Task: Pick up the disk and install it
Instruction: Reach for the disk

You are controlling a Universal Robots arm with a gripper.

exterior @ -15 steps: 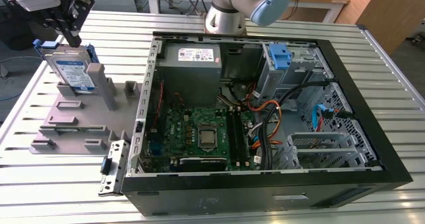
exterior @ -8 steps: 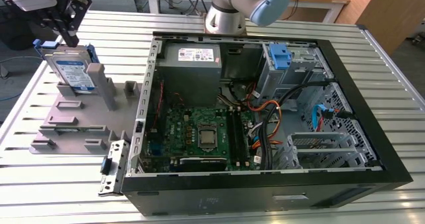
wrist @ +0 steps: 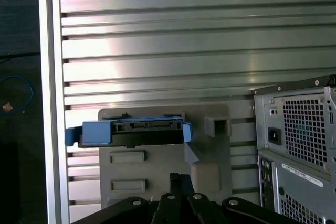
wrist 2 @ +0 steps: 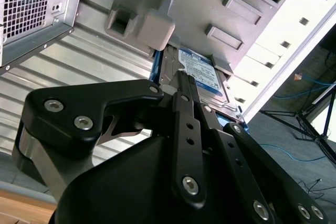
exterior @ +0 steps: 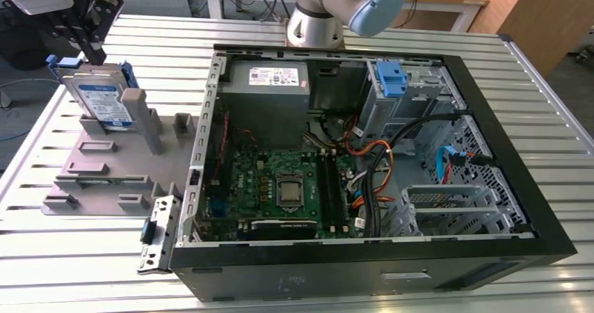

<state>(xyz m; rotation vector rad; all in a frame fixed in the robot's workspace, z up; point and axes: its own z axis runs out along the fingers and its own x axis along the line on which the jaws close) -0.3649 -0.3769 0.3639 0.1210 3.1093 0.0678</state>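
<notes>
You'll find no text you can read. The disk (exterior: 97, 94) carries a blue-and-white label (exterior: 107, 108), and the power supply (exterior: 264, 111), at eleven o'clock inside the case (exterior: 325, 271), a white sticker (exterior: 275, 76); the print on both is too small.

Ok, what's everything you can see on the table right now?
disk: one, silver with blue-and-white label and blue rails, standing tilted in the holder.
holder: one, grey, at the exterior view's left, beside the case.
computer case: one, black, lying open on the table.
power supply: one, grey, inside the case.
motherboard: one, green, on the case floor.
cables: several, orange, black and blue, inside the case.
latch: one, blue, upright on the drive bay.
table: one, slatted silver metal.
arm: one, grey with blue cap, behind the case.
gripper: one, black, shut, empty, just above the disk.
</notes>
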